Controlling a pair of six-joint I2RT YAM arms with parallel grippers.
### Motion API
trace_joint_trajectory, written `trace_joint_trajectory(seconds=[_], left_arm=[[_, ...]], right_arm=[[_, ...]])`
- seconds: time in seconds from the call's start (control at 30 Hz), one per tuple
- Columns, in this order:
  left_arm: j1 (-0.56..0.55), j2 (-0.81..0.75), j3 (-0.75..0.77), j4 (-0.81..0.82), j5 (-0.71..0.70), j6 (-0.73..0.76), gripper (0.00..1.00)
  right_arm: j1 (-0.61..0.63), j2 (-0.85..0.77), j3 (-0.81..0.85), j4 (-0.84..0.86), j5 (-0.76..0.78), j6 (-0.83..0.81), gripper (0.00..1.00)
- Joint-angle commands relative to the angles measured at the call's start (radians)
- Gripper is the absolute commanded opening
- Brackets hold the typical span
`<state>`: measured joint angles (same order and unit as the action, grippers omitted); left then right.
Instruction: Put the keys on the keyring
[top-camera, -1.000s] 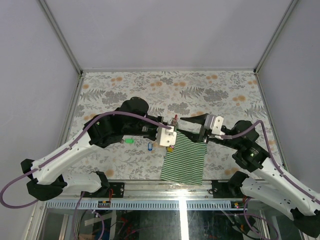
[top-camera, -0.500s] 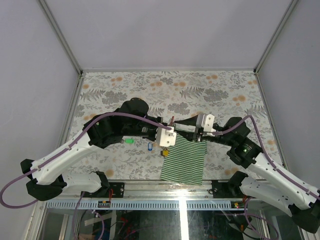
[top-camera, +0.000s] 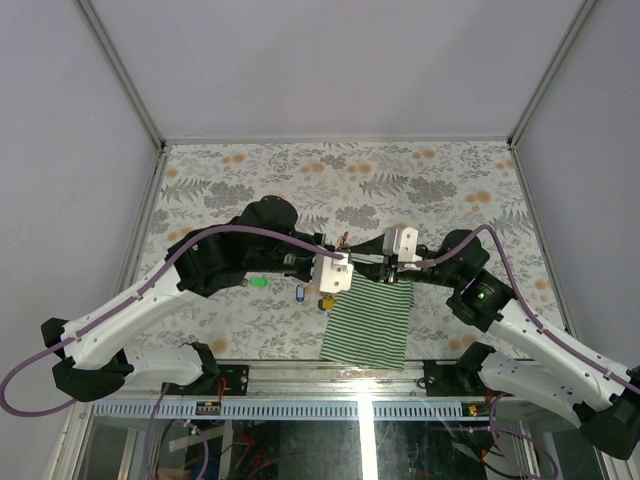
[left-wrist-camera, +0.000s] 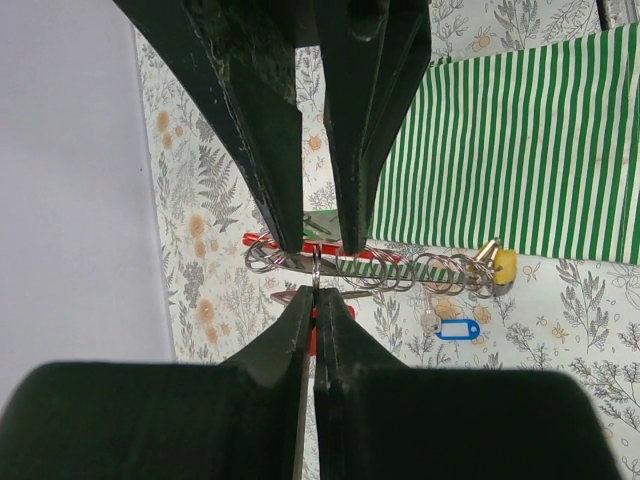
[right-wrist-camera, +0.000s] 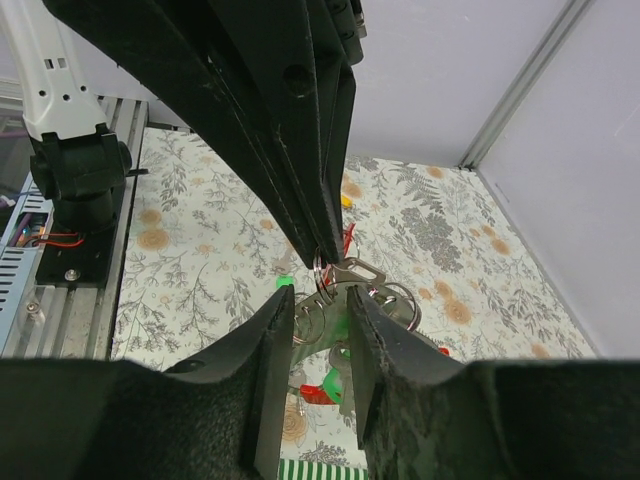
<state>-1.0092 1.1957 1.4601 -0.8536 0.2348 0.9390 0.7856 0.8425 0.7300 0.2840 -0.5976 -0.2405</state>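
We see the floral-patterned table with both arms reaching in to meet over its middle. Near the front edge lies the green-and-white striped cloth, its far corner just under the meeting point.

The left gripper is pressed closed, and a thin wire loop of the keyring stands out of its tips. The right gripper faces it with its fingers apart, one on each side of that loop. We cannot tell whether they touch the metal.

The keyring itself is a grey coil of rings with red showing along it. It stretches from back to front past the left gripper's pinch, between the two grippers and beside the cloth's edge.

The yellow-tagged key sits against the coil's front end. The blue-tagged key lies on the table just beside the coil, apart from it. The green-tagged key lies further left, under the left arm.
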Motion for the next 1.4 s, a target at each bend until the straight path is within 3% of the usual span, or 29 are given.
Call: trace_joint_trajectory(seconds=[0.0,0.9,1.1,1.37], left_arm=[[-0.010,-0.004,0.029,0.030,-0.021,-0.008,0.00],[-0.017,0.004,0.034,0.029,-0.023,-0.027,0.00],[-0.018,0.001,0.045,0.031,-0.009,-0.042,0.00],[-0.018,-0.103,-0.035,0.165,0.071,-0.133,0.23]], right_arm=[[0.006,0.016,0.022,0.083,-0.028,-0.012,0.33],[0.006,0.064,0.028,0.130,-0.028,0.003,0.18],[0.005,0.065,0.035,0.114,-0.017,0.005,0.00],[0.006,-0.008,0.058,0.034,-0.006,-0.017,0.00]])
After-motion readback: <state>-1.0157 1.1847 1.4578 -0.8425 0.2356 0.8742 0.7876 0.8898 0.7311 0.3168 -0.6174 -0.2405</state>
